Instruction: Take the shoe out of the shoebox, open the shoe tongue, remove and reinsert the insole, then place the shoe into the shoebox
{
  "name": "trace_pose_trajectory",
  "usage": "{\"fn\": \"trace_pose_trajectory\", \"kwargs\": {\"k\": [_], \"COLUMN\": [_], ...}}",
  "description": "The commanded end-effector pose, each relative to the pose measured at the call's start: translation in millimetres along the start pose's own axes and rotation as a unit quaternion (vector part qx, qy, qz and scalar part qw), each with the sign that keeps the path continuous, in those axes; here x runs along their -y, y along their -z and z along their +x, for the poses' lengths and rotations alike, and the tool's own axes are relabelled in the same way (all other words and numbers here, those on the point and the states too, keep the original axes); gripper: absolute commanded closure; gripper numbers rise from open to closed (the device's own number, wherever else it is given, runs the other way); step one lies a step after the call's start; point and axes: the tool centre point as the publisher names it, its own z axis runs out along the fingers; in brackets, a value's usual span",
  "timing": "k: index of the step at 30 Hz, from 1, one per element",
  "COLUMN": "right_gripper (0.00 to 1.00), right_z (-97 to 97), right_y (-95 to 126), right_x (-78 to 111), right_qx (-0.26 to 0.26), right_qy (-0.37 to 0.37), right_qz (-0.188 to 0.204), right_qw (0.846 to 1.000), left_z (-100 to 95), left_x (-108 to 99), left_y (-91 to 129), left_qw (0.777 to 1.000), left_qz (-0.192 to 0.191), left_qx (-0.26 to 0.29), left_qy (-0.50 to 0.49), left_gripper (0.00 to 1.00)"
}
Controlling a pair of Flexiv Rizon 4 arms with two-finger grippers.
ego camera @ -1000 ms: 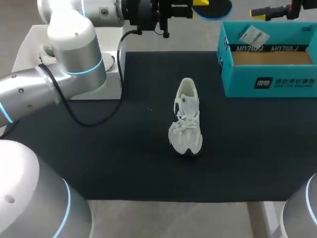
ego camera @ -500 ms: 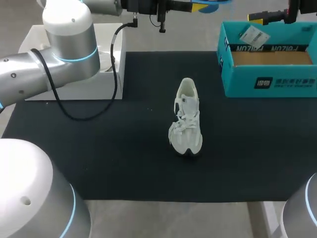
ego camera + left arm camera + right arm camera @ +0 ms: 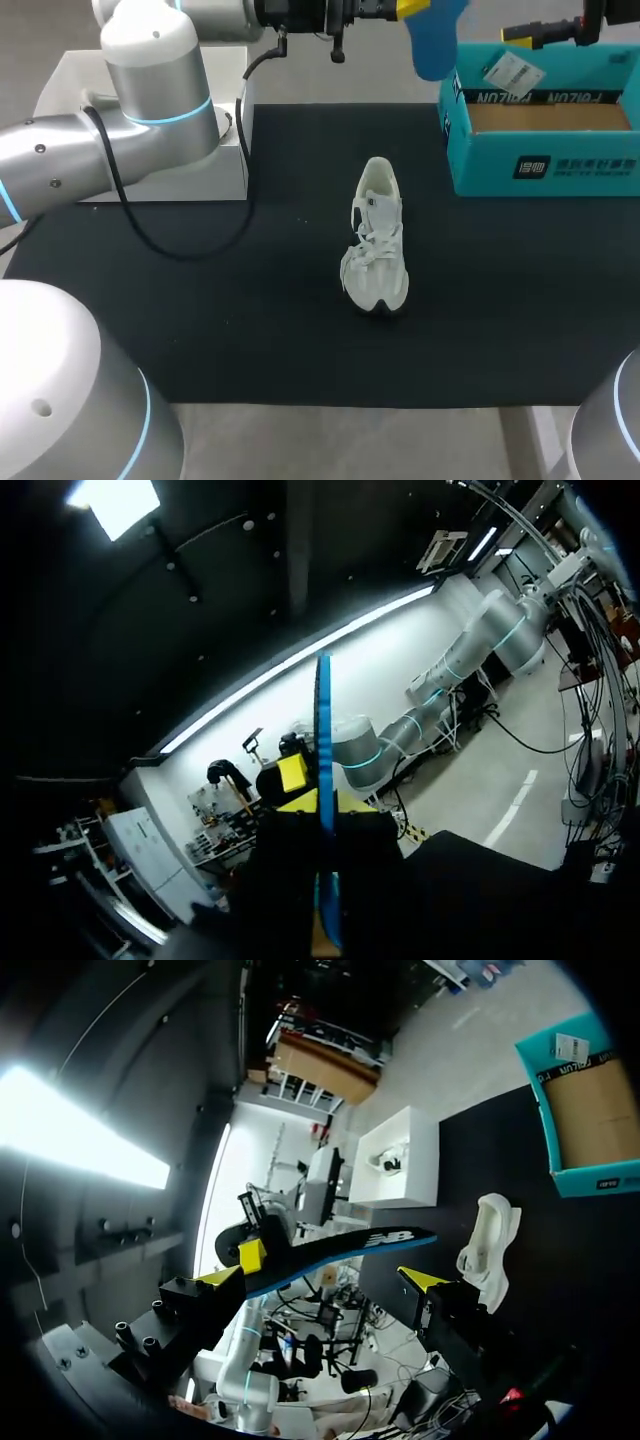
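Observation:
The white shoe [image 3: 376, 243] stands on the black mat [image 3: 250, 300], toe toward me, and also shows in the right wrist view [image 3: 490, 1238]. The open teal shoebox [image 3: 540, 120] sits at the back right. High over the mat's far edge, my left gripper [image 3: 408, 8] is shut on the blue insole [image 3: 432, 40]. In the left wrist view the insole [image 3: 323, 740] stands edge-on between the yellow tips of that gripper [image 3: 322, 805]. My right gripper [image 3: 320, 1282] stands wide open, and the insole [image 3: 350, 1250] crosses the gap between its fingers without touching them. One right fingertip [image 3: 518, 33] shows beside the box.
A white box [image 3: 150, 150] sits at the back left of the mat, partly behind my left arm [image 3: 150, 90], with something pale inside. A paper tag [image 3: 513, 72] lies on the shoebox's rim. The mat's front edge runs near me.
My left wrist has turned, so the insole, flat at the upper edge before, now hangs down broadside. The shoe, the box and the right gripper have stayed put.

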Motion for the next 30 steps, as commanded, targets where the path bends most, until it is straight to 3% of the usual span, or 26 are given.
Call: {"fn": "trace_pose_trajectory", "kwargs": {"k": [1,4,6,7,8,10,24,25,27,28,30], "right_gripper": [0.00,0.00,0.00,0.00,0.00,0.00,0.00,0.00,0.00,0.00,0.00], "right_z": [-1.6,-2.7,-3.0,-3.1,-3.3,-3.7,-4.4,-4.6,-4.9,-5.3,-5.7], "right_y": [1,0,0,0,0,0,-2,-2,-2,-2,-1], "right_x": [2.0,3.6,4.2,4.4,4.6,4.9,4.7,5.0,5.4,5.8,6.2], "right_qx": [0.002,0.002,0.002,0.002,0.002,0.002,0.004,0.004,0.004,0.005,0.005], "right_qy": [-0.003,-0.006,-0.007,-0.008,-0.008,-0.009,-0.011,-0.012,-0.012,-0.013,-0.014], "right_qz": [-0.003,-0.004,-0.004,-0.005,-0.005,-0.005,-0.003,-0.003,-0.002,-0.002,-0.004], "right_qw": [1.000,1.000,1.000,1.000,1.000,1.000,1.000,1.000,1.000,1.000,1.000], "left_z": [-2.0,-4.5,-11.1,-14.7,-13.6,-15.8,-15.8,-18.4,-25.9,-28.5,-25.9], "left_x": [-3,-7,-12,-16,-19,-14,-14,-17,-20,-26,-28], "left_y": [-1,-7,-9,-9,-9,-8,-8,-10,-11,-14,-14], "left_qw": [1.000,0.991,0.961,0.934,0.920,0.895,0.895,0.871,0.777,0.714,0.645], "left_qz": [0.001,-0.016,-0.027,-0.061,-0.012,0.010,0.010,-0.003,0.038,-0.004,-0.028], "left_qx": [-0.002,0.016,0.031,0.016,0.010,-0.010,-0.010,0.006,0.033,0.041,0.023], "left_qy": [0.002,0.133,0.274,0.352,0.392,0.446,0.446,0.490,0.628,0.699,0.764], "left_gripper": [1.00,1.00,1.00,1.00,1.00,1.00,1.00,1.00,1.00,1.00,1.00]}}
